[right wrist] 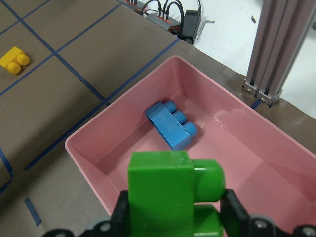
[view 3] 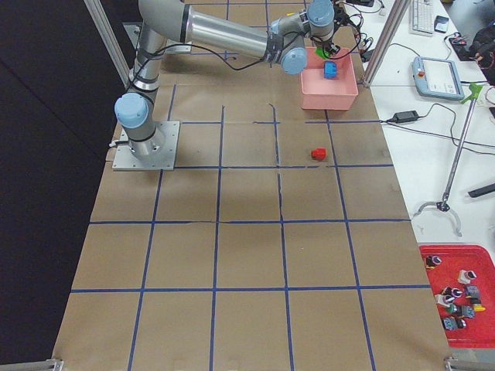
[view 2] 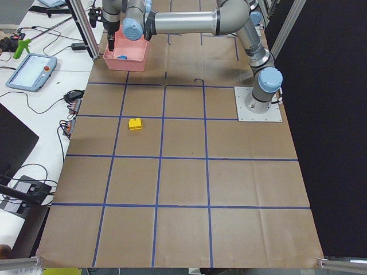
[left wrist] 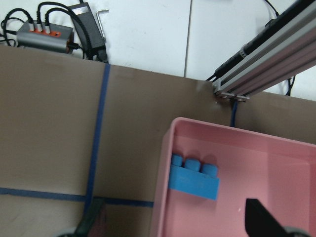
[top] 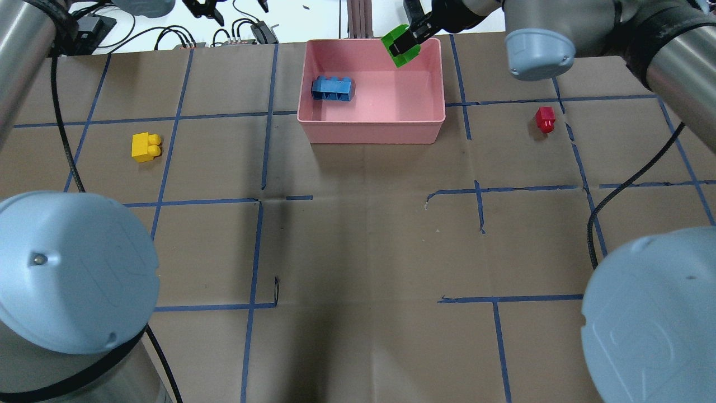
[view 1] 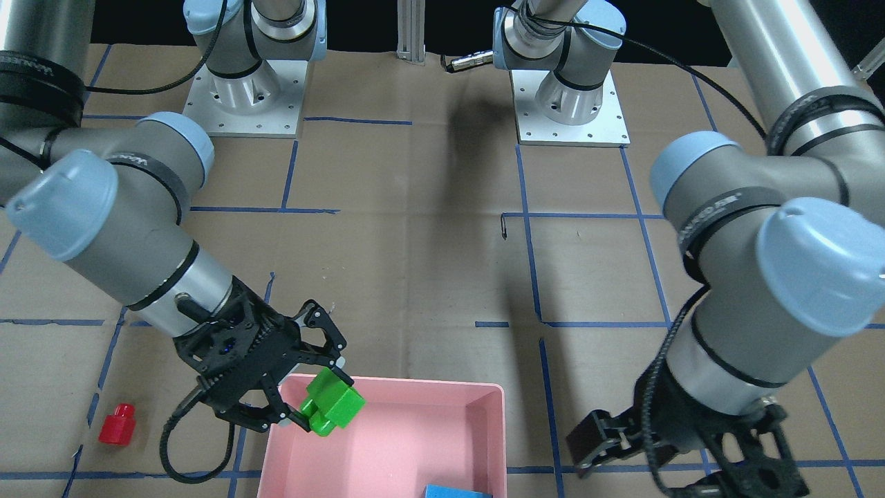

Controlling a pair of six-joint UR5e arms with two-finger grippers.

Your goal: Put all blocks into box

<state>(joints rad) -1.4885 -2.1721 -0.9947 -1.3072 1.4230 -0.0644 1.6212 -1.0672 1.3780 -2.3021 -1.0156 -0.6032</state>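
Right claw (view 1: 317, 395) grips the green block (view 1: 333, 404) over the tray's (top: 369, 132) 1 o'clock corner, seen from overhead. Blue block (top: 333, 88) lies inside toward 10 o'clock. Left claw (left wrist: 178, 221) gapes wide, holding nothing. On the worktop (top: 358, 252), red block (top: 545, 120) sits at the tray's 3 o'clock, yellow block (top: 146, 147) at 9

Tray (top: 372, 133) at 12 o'clock on my table (top: 358, 252). First brick (top: 333, 89) lies in it, toward its 9 o'clock wall. Second brick (top: 398, 49) hangs clasped in my right gripper (top: 407, 43) over its 1 o'clock corner. On the table, third brick (top: 146, 147) lies at the tray's 8 o'clock and fourth brick (top: 544, 120) at its 3 o'clock, both well apart from it.
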